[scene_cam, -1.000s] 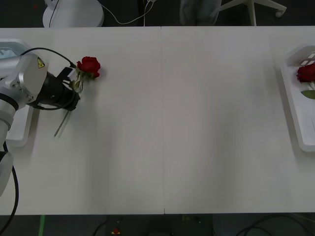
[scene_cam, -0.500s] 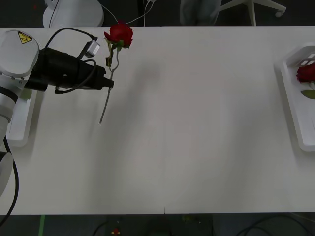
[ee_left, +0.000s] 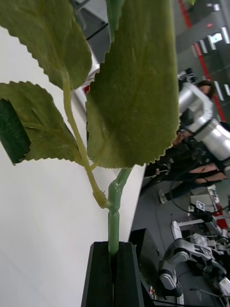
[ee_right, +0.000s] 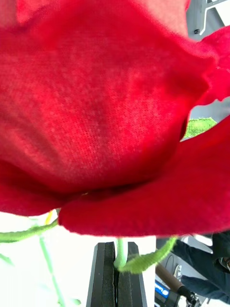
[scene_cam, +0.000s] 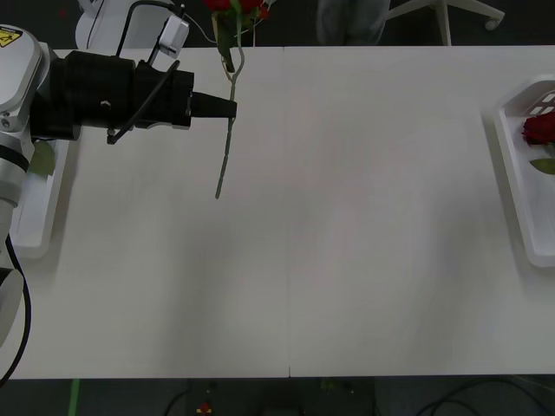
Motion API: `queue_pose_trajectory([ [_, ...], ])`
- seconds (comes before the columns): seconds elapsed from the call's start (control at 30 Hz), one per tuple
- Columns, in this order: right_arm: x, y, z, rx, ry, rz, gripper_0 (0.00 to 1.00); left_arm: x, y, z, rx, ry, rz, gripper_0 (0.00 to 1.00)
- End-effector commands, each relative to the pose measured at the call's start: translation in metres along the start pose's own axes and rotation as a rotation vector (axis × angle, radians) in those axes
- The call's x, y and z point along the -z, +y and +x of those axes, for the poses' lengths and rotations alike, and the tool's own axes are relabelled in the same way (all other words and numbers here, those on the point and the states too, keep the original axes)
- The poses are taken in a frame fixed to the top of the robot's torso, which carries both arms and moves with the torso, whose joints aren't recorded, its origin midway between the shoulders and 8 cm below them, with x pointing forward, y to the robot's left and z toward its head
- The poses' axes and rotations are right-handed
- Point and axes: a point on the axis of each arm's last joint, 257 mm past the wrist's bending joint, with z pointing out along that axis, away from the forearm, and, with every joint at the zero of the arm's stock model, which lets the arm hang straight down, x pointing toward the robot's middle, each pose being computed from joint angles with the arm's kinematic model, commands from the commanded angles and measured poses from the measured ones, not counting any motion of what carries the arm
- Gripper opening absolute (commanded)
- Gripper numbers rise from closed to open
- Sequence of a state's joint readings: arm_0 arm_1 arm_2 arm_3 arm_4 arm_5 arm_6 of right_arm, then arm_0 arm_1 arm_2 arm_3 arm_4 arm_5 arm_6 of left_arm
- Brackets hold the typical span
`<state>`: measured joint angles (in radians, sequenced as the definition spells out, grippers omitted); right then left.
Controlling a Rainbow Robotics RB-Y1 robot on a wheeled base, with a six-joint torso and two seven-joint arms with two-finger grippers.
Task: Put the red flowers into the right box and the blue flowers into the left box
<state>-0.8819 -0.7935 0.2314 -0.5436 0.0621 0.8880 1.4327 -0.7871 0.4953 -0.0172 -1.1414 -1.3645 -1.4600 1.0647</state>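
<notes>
Rose is hanging above the worktop, pinched mid-stem by the left tool, whose black fingers are pressing shut on the green stem; its bloom is cresting the far edge. One red bloom is already lying in the right box. The held rose is sitting near the left box, well apart from its goal, so the carry across is looking mostly undone.

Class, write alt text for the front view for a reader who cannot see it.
The left claw grips a red rose by its stem above the white table, bloom at the far edge. The right box already holds another red rose.
</notes>
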Motion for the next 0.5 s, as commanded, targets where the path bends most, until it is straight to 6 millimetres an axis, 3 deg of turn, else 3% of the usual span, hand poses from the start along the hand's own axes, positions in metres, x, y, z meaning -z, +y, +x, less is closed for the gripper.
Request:
queue_pose_trajectory([
  [0.03,0.004,0.008,-0.008,-0.037,-0.016,-0.015,0.0,0.004,-0.034,0.003,-0.148,-0.015,0.119,0.0],
  [0.1,0.004,0.008,-0.01,-0.033,-0.024,-0.016,0.0,0.005,-0.042,0.004,-0.162,-0.024,0.155,0.0],
  [0.17,0.004,0.009,-0.012,-0.032,-0.03,-0.017,0.13,0.006,-0.047,0.004,-0.184,-0.031,0.175,0.0],
  [0.2,0.004,0.009,-0.014,-0.03,-0.036,-0.018,0.29,0.006,-0.052,0.004,-0.194,-0.035,0.187,0.0],
  [0.33,0.004,0.008,-0.014,-0.038,-0.036,-0.023,0.53,0.006,-0.061,0.005,-0.207,-0.036,0.204,0.0],
  [0.5,0.004,0.007,-0.014,-0.036,-0.035,-0.031,0.66,0.004,-0.068,0.008,-0.209,-0.035,0.22,0.0],
])
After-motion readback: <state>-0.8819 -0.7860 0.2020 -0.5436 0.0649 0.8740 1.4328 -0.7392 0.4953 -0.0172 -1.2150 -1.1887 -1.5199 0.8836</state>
